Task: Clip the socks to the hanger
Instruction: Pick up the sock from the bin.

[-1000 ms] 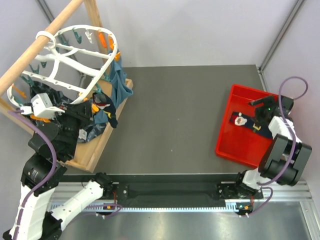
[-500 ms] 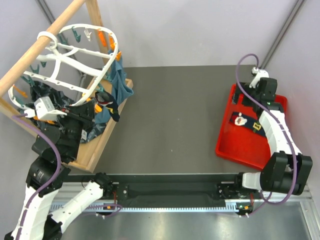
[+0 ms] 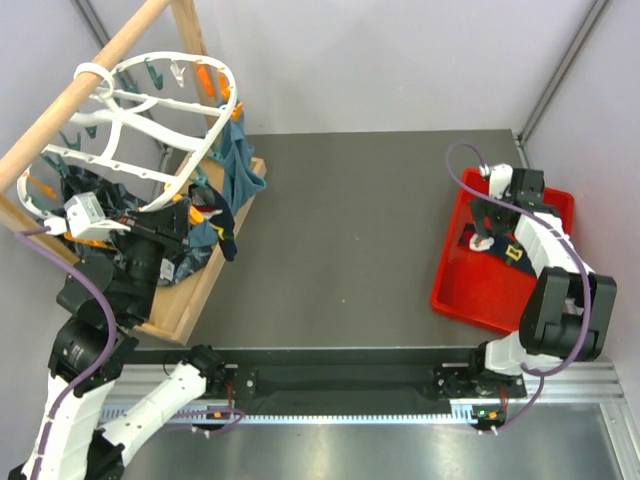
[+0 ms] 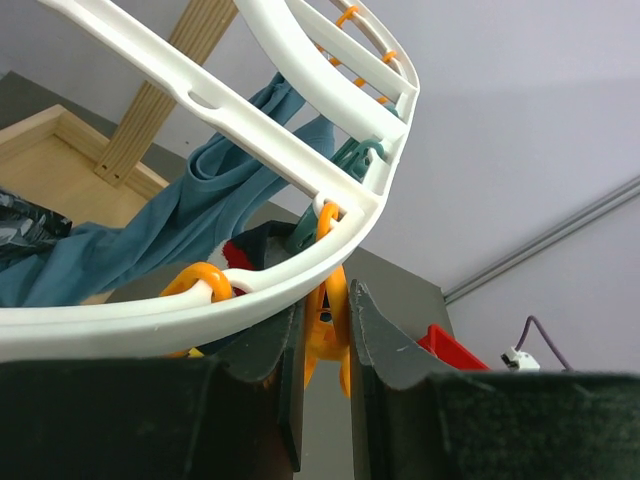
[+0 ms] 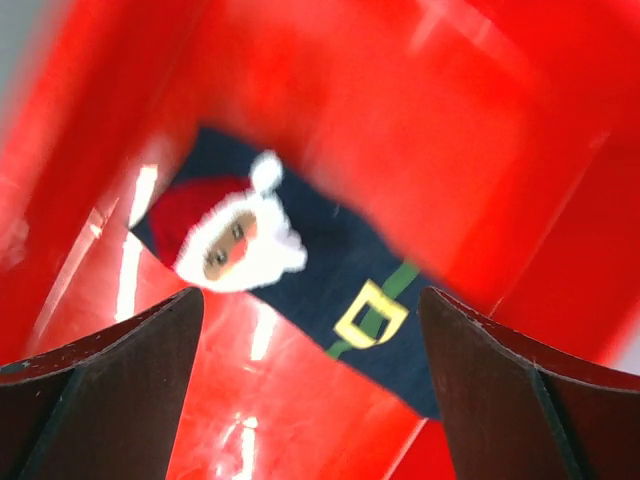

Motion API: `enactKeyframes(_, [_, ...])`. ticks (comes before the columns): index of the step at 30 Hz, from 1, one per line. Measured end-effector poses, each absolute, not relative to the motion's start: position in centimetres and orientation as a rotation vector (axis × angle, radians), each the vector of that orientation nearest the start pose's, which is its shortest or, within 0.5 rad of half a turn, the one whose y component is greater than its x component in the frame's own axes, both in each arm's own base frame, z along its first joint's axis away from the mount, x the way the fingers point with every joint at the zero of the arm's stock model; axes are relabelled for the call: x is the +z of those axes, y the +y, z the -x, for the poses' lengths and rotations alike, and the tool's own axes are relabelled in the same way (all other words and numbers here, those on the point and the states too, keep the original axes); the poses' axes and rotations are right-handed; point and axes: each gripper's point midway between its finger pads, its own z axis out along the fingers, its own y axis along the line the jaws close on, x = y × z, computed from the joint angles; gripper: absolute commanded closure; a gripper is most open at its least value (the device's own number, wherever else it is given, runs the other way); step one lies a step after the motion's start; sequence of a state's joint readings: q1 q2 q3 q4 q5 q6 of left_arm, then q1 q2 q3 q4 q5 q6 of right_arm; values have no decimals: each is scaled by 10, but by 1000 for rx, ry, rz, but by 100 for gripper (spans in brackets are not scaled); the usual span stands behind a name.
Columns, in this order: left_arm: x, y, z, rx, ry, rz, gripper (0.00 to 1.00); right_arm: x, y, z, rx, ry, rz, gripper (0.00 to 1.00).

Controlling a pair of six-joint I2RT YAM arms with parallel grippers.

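Left end effector point(image 4: 325, 335) clamps an orange clip point(image 4: 324, 308) on the hanger point(image 4: 250, 130); right end effector point(image 5: 310, 300) gapes over a sock point(image 5: 330, 262).

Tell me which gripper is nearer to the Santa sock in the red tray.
Right. The right gripper hangs open above the sock in the red tray; the left gripper is across the table, shut on an orange clip at the hanger.

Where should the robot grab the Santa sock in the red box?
Probably from straight above, pinching the sock at its navy middle, between Santa's face and the yellow buckle. It lies flat in the red tray, so no edge sticks up for a sideways grab.
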State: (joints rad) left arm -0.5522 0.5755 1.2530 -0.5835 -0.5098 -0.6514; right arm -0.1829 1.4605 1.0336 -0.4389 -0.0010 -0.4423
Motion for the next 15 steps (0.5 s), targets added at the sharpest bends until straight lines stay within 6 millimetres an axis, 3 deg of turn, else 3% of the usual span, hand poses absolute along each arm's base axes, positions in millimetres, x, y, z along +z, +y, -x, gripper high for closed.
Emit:
enactKeyframes(5, [446,-50,-202,-588,1448,488,100,82,-98,-348,-223,2513,253,12])
enactKeyframes(15, [443,-53,-208,-581,1462,497,100,48,-102,-365,-179,2588,150,14])
